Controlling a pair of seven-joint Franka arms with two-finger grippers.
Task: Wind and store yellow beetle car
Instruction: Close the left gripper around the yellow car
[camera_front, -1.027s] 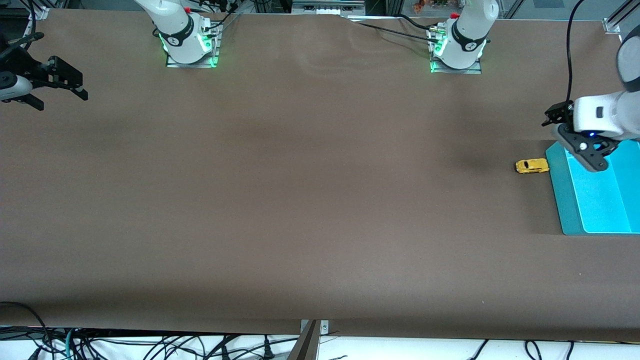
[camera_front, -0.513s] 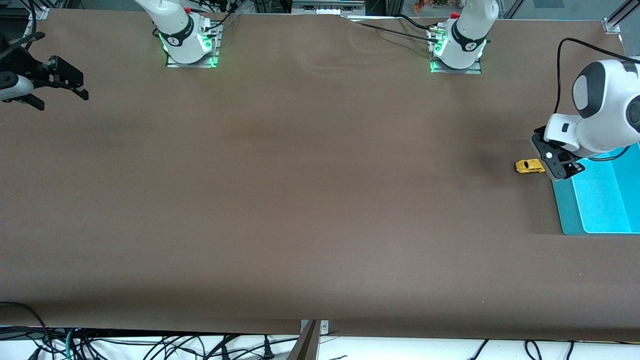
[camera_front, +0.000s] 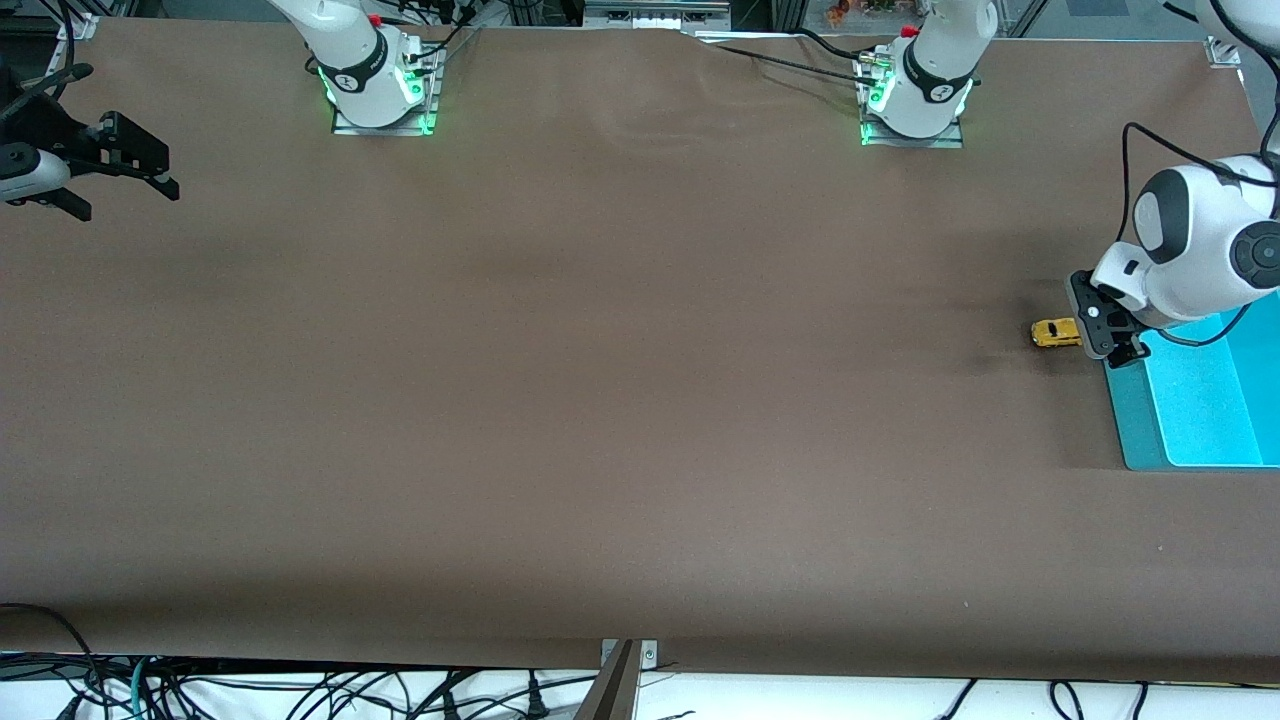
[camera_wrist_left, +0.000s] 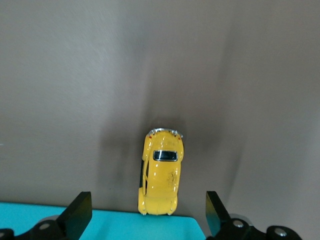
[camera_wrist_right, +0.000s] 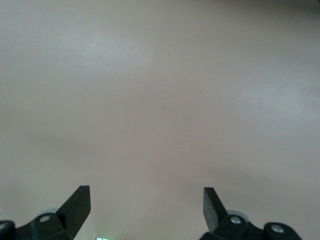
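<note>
My left fingers (camera_wrist_left: 77, 215), spread wide, have come down beside the yellow beetle car (camera_front: 1055, 333) near the teal tray (camera_front: 1130, 420) at the table's left-arm end; grasping comes next. My right gripper (camera_front: 135, 160) waits, open.

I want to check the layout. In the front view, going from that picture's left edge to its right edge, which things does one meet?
right gripper in the air, open → yellow beetle car on the table → left gripper, open, low beside the car → turquoise tray

The yellow beetle car (camera_front: 1054, 333) stands upright on its wheels. Body rounded, windows dark. It lies toward the left arm's end of the table.
</note>
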